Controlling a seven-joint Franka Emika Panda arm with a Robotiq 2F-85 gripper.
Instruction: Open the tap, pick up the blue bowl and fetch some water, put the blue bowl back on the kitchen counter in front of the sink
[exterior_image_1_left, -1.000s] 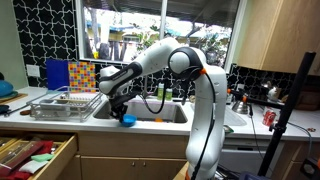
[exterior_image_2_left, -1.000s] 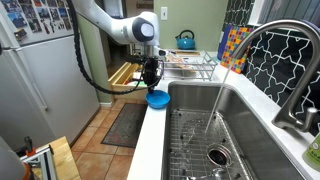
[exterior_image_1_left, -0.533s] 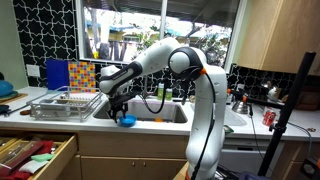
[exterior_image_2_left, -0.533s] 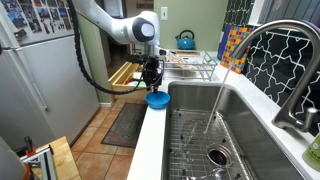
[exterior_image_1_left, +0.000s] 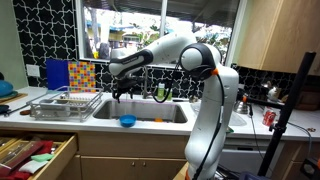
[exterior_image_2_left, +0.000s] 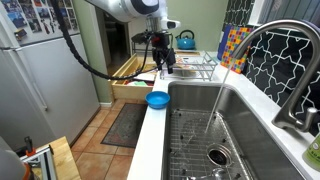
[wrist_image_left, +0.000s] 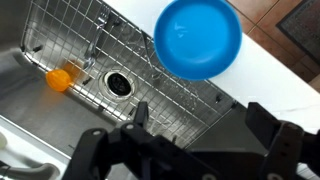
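The blue bowl (exterior_image_1_left: 127, 121) (exterior_image_2_left: 158, 99) (wrist_image_left: 198, 38) sits on the kitchen counter (exterior_image_2_left: 150, 150) (wrist_image_left: 285, 75) at the front edge of the sink (exterior_image_2_left: 205, 140) (wrist_image_left: 70, 40). My gripper (exterior_image_1_left: 122, 89) (exterior_image_2_left: 163, 63) (wrist_image_left: 205, 122) hangs well above the bowl, open, with nothing between its fingers (wrist_image_left: 268, 118). In an exterior view the arched tap (exterior_image_2_left: 262, 45) stands at the right, and a thin stream of water (exterior_image_2_left: 216, 105) falls from it into the sink.
A wire dish rack (exterior_image_1_left: 65, 103) (exterior_image_2_left: 192, 66) stands beside the sink. A wire grid, a drain (wrist_image_left: 118, 82) and an orange thing (wrist_image_left: 59, 78) lie in the basin. A drawer (exterior_image_1_left: 35, 155) stands open below the counter. A red can (exterior_image_1_left: 268, 117) sits at the far right.
The gripper opened and let go of the blue bowl, then rose straight up away from it. The bowl stays on the counter edge.
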